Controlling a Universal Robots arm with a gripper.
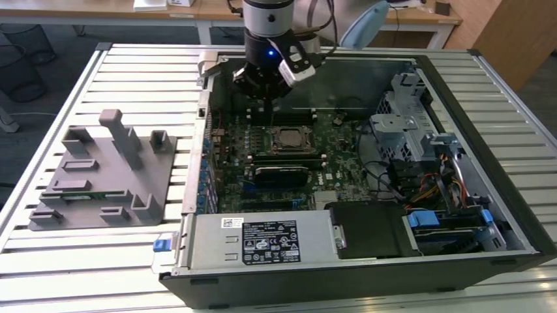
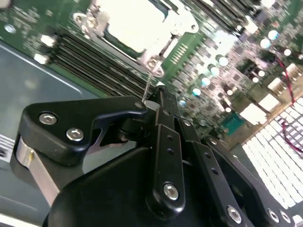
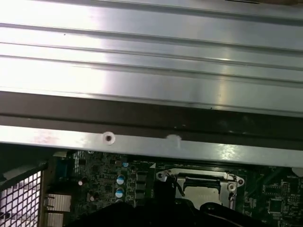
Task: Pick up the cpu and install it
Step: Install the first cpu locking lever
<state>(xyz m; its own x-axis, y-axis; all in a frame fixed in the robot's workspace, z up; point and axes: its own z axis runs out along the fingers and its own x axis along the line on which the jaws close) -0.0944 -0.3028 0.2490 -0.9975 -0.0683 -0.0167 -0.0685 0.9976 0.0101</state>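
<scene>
The black, bolted gripper (image 2: 158, 101) hangs inside the open computer case (image 1: 487, 195), its fingers drawn together with nothing between them, tips by a thin metal lever (image 2: 149, 85). Just nearer than it in the exterior view, the cpu (image 1: 288, 139), a flat square with a dull silver top, sits in its framed socket on the green motherboard (image 1: 335, 176). At the exterior view's left, a grey plastic tray (image 1: 100, 179) rests on the ribbed metal table (image 1: 87, 261)

A lab or workshop for robot assembly trials. An opened computer case (image 1: 348, 176) lies on a slatted metal counter (image 1: 78, 261) beside a grey plastic fixture tray (image 1: 100, 176). Wooden office desks (image 1: 209, 10) and a wire wastebasket (image 1: 22, 62) stand behind.
</scene>
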